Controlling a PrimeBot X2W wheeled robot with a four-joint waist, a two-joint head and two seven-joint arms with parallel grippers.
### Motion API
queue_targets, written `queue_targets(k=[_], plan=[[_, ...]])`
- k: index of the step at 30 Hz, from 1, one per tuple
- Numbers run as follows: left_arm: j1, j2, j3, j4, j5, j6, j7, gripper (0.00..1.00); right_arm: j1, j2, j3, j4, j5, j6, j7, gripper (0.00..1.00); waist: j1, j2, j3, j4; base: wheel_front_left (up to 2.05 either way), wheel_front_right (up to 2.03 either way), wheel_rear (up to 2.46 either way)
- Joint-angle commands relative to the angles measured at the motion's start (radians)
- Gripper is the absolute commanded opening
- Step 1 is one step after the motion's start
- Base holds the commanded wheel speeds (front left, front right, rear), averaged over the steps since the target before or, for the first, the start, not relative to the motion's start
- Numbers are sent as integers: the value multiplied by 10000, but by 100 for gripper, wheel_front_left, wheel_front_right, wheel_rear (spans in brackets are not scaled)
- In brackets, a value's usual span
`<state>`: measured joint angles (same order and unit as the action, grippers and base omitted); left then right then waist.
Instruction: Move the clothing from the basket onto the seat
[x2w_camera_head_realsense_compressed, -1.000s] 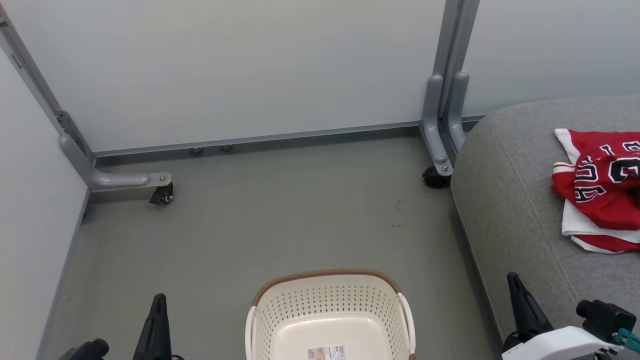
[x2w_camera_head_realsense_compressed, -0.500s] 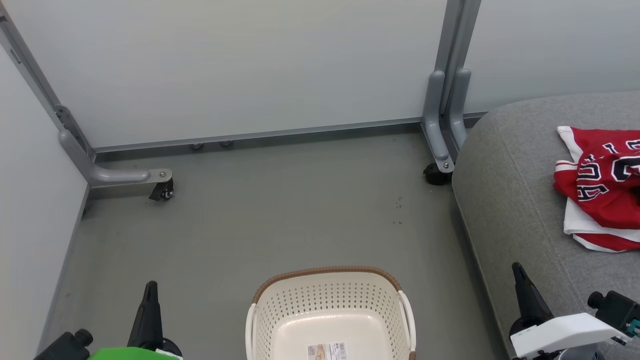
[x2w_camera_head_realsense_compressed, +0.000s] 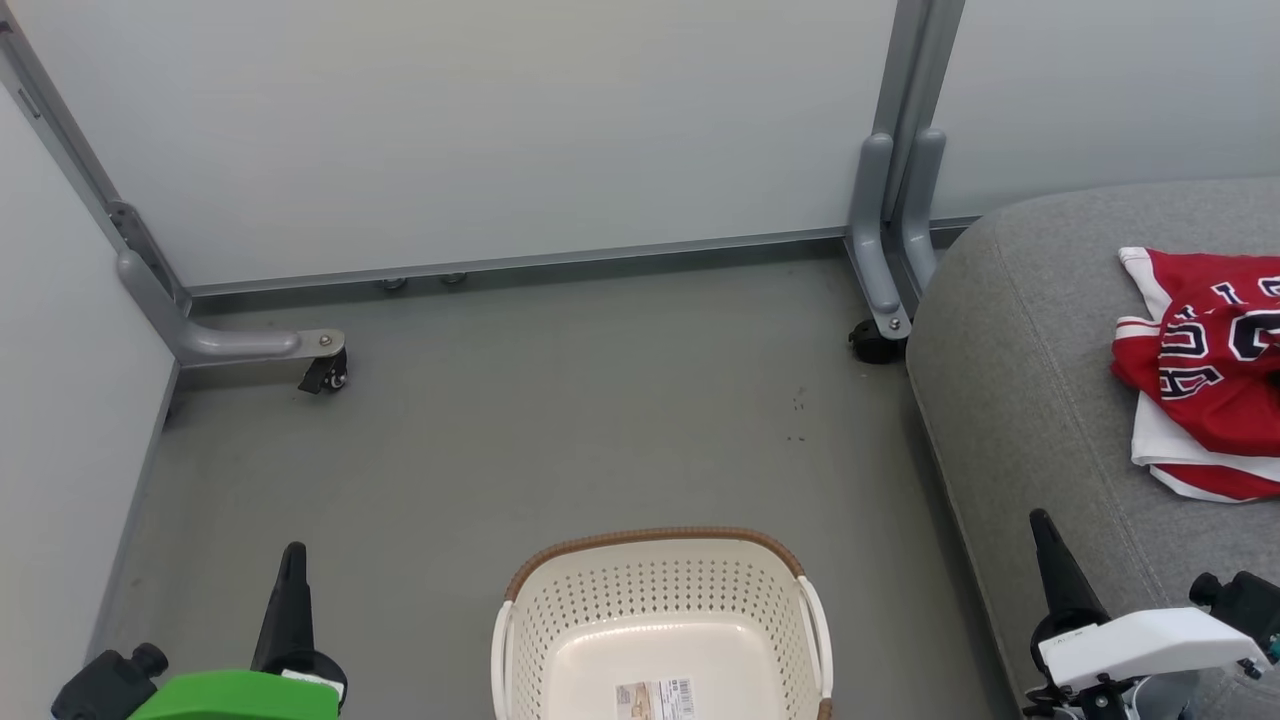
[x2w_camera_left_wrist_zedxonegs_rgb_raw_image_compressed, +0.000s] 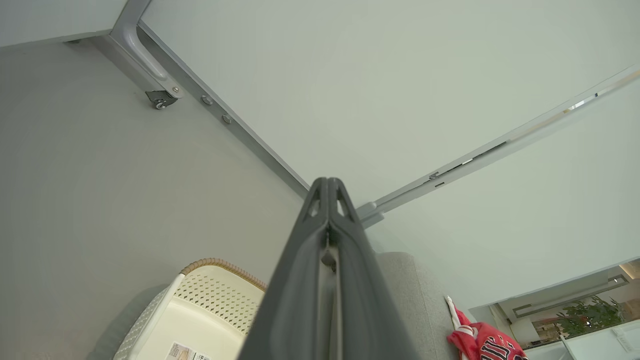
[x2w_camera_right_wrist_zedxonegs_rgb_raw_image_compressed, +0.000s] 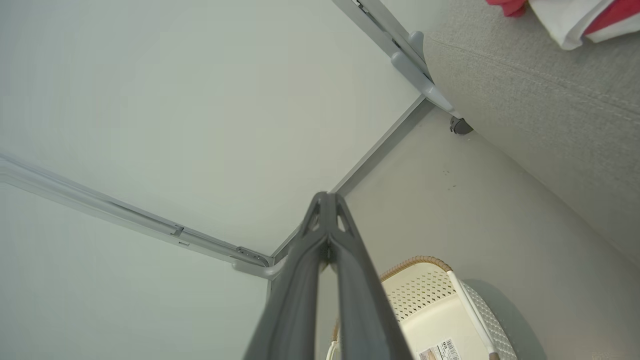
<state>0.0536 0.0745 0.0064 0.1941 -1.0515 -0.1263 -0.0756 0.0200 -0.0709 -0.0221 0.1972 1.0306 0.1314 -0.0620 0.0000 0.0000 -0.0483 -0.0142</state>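
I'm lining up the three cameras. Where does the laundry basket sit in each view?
Head view: basket at bottom centre, cut off by the lower edge.
Left wrist view: basket at lower left.
Right wrist view: basket at the bottom, right of centre.
Shared landmark: the grey seat.

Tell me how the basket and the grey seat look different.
The basket is cream plastic with little holes; the seat is grey fabric. The basket shows just a sticker inside; the seat has the red clothing lying on it. The basket is much smaller than the seat. Both have rounded corners.
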Motion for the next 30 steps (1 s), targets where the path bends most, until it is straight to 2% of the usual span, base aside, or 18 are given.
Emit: queue_targets(k=[1,30], plan=[[-332,86,74,-72,-281,-40,66,0,-269,-63,-57,-53,306,-5,58,0,0,0,11,4,0,0,0],[-1024,79,396,217,-3176,-54,847,0,-809,-21,-378,215,3224,-9,830,0,0,0,230,64,0,0,0]])
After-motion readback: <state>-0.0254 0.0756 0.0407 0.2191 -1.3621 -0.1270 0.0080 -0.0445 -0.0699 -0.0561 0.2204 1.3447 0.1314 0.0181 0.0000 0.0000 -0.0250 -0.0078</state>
